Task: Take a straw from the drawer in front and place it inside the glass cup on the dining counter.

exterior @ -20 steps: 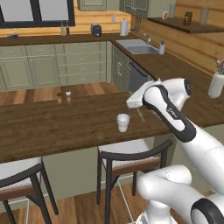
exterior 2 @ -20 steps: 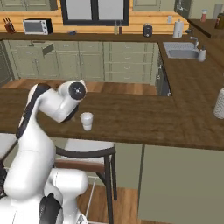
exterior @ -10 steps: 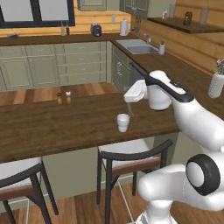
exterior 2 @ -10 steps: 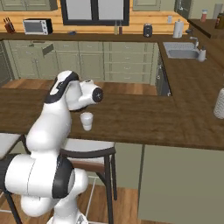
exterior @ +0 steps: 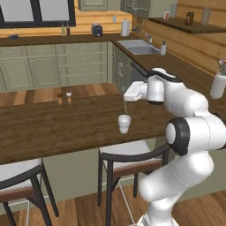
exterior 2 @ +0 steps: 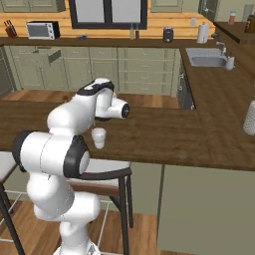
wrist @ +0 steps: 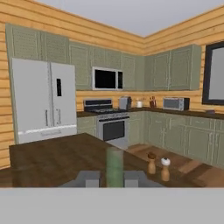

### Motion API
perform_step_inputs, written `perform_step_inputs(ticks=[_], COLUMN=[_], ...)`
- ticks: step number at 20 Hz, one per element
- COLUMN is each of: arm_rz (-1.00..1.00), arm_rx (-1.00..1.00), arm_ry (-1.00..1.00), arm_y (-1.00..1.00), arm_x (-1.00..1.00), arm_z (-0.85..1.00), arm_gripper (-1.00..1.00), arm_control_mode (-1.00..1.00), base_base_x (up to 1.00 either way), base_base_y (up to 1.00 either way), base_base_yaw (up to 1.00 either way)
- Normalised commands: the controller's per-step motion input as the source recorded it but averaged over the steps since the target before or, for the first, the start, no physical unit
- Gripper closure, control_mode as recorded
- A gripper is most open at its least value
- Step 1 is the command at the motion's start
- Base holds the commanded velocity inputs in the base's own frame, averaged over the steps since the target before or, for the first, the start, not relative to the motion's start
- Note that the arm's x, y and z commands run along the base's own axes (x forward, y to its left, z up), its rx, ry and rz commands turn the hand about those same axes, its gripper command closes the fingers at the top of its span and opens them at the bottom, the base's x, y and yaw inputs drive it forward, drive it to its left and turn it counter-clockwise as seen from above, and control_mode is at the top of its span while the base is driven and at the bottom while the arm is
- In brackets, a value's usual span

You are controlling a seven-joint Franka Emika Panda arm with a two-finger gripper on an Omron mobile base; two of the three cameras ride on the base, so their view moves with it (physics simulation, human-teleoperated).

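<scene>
The glass cup [exterior: 124, 123] [exterior 2: 99, 138] stands upright on the dark wooden dining counter [exterior: 53, 128] [exterior 2: 164, 134], near its front edge. My gripper [exterior: 126, 98] hovers right above the cup, shut on the straw [exterior: 126, 107]. The thin pale straw hangs straight down and its lower end reaches about the cup's rim. I cannot tell whether it is inside. In the hand view the straw [wrist: 114, 165] rises blurred between the two fingertips of the gripper [wrist: 114, 177]. In the right base view the arm's own body hides the hand. A drawer [exterior 2: 53, 55] juts open from the far cabinets.
Two tiny shakers [exterior: 64, 98] [wrist: 158, 165] stand on the counter left of the cup. Stools [exterior: 128, 152] [exterior 2: 104, 172] are tucked under the counter's front edge. A white vase [exterior: 217, 86] stands on the right worktop. The sink [exterior: 137, 47] lies behind.
The arm has folded, its elbow swinging up and to the right. The hand has moved left to the cup with the straw still gripped.
</scene>
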Motion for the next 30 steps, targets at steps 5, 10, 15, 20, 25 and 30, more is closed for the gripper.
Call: perform_step_inputs(ticks=[5, 10, 15, 20, 25, 30], arm_rz=[0.03, 0.0, 0.0, 0.0, 0.0, 0.0], arm_rx=[0.03, 0.05, 0.11, 0.05, 0.0, 0.0], arm_ry=[0.0, 0.05, 0.09, 0.07, 0.01, 0.0], arm_y=[-0.21, -0.03, 0.0, 0.0, 0.0, 0.0], arm_x=[0.41, 0.35, 0.25, 0.02, 0.11, 0.35], arm_z=[-0.24, -0.14, -0.15, -0.27, -0.36, -0.26], arm_gripper=[1.0, 1.0, 1.0, 1.0, 1.0, 1.0], arm_control_mode=[-1.0, -1.0, -1.0, -1.0, -1.0, -1.0], base_base_x=[0.0, 0.0, 0.0, 0.0, 0.0, 0.0], base_base_y=[0.0, 0.0, 0.0, 0.0, 0.0, 0.0], base_base_yaw=[0.0, 0.0, 0.0, 0.0, 0.0, 0.0])
